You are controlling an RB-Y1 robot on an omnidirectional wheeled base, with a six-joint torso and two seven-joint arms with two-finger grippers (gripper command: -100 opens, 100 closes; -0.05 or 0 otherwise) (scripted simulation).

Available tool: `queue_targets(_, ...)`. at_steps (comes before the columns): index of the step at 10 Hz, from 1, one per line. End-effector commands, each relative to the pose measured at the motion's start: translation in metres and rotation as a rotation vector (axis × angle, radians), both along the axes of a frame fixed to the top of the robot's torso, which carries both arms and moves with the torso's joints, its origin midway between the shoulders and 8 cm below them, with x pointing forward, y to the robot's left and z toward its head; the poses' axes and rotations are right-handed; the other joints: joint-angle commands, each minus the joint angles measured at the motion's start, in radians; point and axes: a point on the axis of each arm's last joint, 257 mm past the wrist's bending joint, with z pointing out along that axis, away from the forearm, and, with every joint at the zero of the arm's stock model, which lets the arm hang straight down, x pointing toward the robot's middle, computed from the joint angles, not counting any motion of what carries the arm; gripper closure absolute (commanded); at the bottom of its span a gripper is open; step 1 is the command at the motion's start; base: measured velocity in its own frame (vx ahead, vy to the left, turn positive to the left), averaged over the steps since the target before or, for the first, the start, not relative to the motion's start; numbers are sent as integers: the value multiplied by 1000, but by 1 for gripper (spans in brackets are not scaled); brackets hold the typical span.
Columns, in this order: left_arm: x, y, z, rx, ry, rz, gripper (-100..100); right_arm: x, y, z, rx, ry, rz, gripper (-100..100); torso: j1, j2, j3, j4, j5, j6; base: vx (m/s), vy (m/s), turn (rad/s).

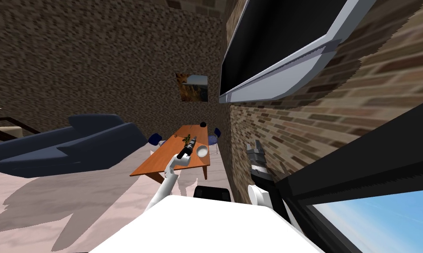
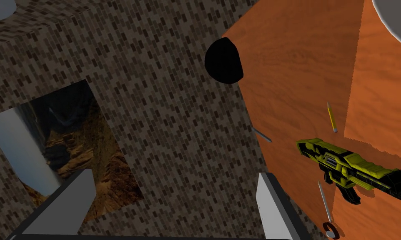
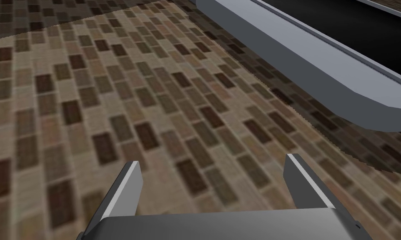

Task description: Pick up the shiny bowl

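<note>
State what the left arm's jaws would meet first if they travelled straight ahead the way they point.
Probably the dark brick wall, passing just beside the edge of the orange table; depth is unclear.

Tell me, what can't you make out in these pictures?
Bowl: left wrist view, mostly cut off by the picture's corner.
Black round thing at the far end of the table: flat black, no detail to identify it.
Small items beside the left end effector: head view, too small to tell apart.
</note>
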Motion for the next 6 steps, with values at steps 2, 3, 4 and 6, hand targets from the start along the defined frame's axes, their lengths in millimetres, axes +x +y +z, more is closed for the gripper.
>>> queue_targets(2,5,2,-23,10,87,7,-100,0,0,0,0,0,0,0,0,0,0,0,0,0,11,-10,-28)
queue_targets(3,4,3,-26,10,96,9,-100,0,0,0,0,0,0,0,0,0,0,0,0,0,5,-5,4)
queue_targets(4,10,4,-36,18,138,11,-100,0,0,0,0,0,0,0,0,0,0,0,0,0,6,-12,-28)
queue_targets(6,13,6,-52,26,205,17,-100,0,0,0,0,0,0,0,0,0,0,0,0,0,10,-11,-26)
